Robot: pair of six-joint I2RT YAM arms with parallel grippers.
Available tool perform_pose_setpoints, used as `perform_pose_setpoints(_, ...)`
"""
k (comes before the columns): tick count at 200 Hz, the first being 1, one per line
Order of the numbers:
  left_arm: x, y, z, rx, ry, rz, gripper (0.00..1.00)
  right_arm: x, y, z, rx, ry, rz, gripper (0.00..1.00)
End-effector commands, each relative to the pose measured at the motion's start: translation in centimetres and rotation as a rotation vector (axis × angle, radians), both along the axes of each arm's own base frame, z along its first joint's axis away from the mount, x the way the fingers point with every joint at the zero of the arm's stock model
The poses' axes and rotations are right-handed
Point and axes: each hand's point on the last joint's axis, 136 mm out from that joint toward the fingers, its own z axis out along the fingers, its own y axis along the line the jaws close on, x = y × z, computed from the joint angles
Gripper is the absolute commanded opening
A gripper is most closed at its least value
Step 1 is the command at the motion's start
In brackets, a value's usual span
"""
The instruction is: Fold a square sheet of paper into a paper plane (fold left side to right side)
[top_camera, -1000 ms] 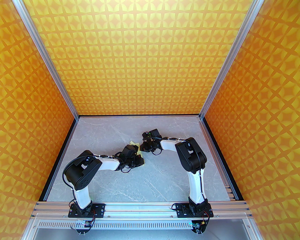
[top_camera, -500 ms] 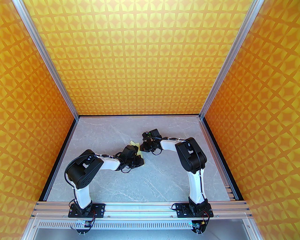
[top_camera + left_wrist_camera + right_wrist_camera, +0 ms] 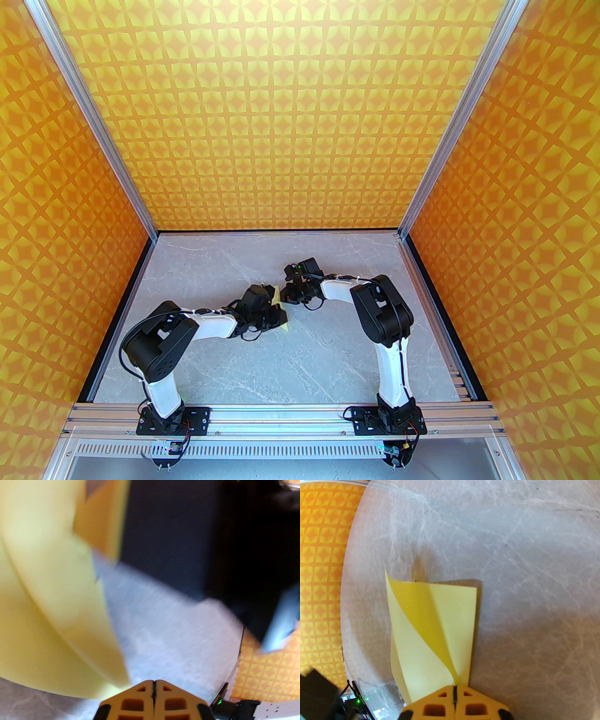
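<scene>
Nearest, my left gripper (image 3: 154, 682) has its two orange fingers pressed together with nothing visible between them. Its tips sit just beside the blurred, pale yellow sheet of paper (image 3: 46, 597). Beyond it, the sheet lies near the middle of the grey marbled tabletop (image 3: 522, 550), one side lifted and curling over the other. Just as near, my right gripper (image 3: 454, 687) is likewise fully closed, its tips touching the sheet's edge where the curled flap begins; whether paper is pinched there or merely pressed down I cannot tell. Orange patterned walls (image 3: 300, 140) rise at the tabletop's far edge.
</scene>
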Motion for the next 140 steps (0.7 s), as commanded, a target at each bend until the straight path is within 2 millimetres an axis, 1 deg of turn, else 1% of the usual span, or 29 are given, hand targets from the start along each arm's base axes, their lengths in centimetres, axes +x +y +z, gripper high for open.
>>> perform_pose_setpoints(1, 1.2, 0.6, 0.0, 0.010, -0.007, 0.007, 0.00, -0.7, -0.4, -2.0, -0.043, 0.033, 0.002, 0.00)
perform_pose_setpoints(29, 1.2, 0.5, -1.5, 0.030, 0.017, 0.003, 0.00, -0.7, -0.4, -1.9, -0.042, 0.032, 0.002, 0.00)
perform_pose_setpoints(99, 1.1, 0.9, -4.1, 0.070, 0.070, 0.012, 0.00, -0.8, -0.3, -2.0, -0.043, 0.033, 0.004, 0.00)
perform_pose_setpoints(110, 0.9, 1.0, -4.3, 0.074, 0.078, 0.012, 0.00, -0.8, -0.3, -1.9, -0.042, 0.031, 0.004, 0.00)
perform_pose_setpoints(121, 1.0, 1.0, -4.0, 0.071, 0.072, 0.014, 0.00, -0.8, -0.3, -2.0, -0.042, 0.032, 0.004, 0.00)
perform_pose_setpoints(140, 1.3, 0.8, -2.9, 0.056, 0.049, 0.011, 0.00, -0.7, -0.3, -1.9, -0.042, 0.031, 0.003, 0.00)
